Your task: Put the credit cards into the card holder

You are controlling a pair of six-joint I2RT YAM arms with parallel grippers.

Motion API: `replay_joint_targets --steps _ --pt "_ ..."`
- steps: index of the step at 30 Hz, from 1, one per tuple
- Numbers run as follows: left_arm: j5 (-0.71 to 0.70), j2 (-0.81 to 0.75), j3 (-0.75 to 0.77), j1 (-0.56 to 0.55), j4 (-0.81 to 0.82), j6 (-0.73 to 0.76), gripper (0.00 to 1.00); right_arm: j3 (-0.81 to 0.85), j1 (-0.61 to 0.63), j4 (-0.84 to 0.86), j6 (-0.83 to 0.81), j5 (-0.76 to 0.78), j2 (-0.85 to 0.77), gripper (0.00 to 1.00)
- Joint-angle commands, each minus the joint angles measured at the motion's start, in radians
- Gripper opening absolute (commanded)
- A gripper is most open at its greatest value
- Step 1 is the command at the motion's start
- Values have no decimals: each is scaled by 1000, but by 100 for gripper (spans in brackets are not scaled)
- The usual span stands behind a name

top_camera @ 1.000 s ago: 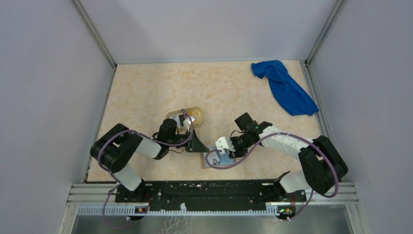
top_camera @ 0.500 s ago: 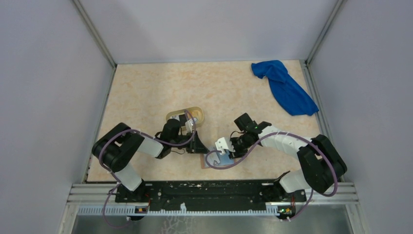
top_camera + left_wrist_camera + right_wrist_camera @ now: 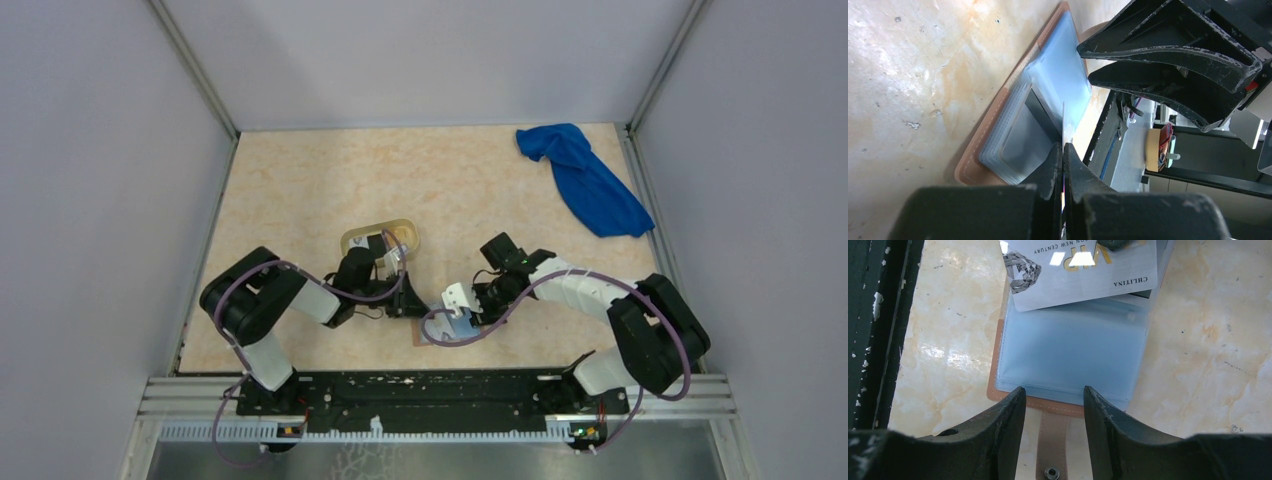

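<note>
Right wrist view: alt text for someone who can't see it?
An open tan card holder, pale blue inside, lies on a marbled table, a white card overlapping its top edge. Below, the right gripper shows black fingers standing apart.

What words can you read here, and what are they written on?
"ON NEW CENTURY": white credit card, start cut off.
"CHLITINA": same card, small, at its edge.
Big gold letters, perhaps "VIP": same card, glare-washed.
Nothing else readable.

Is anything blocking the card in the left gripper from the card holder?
Nothing visible. The credit card in the left gripper overlaps the open card holder; the right gripper stands open at its opposite edge, off the path.
</note>
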Motion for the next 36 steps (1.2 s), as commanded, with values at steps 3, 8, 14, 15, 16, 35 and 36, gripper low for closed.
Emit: replay_joint_targets --steps 3,8,14,15,16,35,36 --pt "-13 39 24 -19 53 -20 0 20 17 -9 -15 -12 5 46" --pt "-13 61 37 -27 64 -29 0 20 17 -11 -16 -14 5 46" --pt "-12 78 62 -31 39 -30 0 21 17 -12 -15 -19 3 46" --pt "-12 80 68 -31 30 -29 0 21 18 -12 -14 -19 2 46" --pt "-13 82 71 -31 21 -28 0 21 19 -13 -14 -19 1 46" --pt "-64 63 179 -32 -353 10 1 21 26 -9 -15 -25 -2 46" --pt "-67 63 186 -32 -370 14 2 21 26 -9 -15 -24 -2 46"
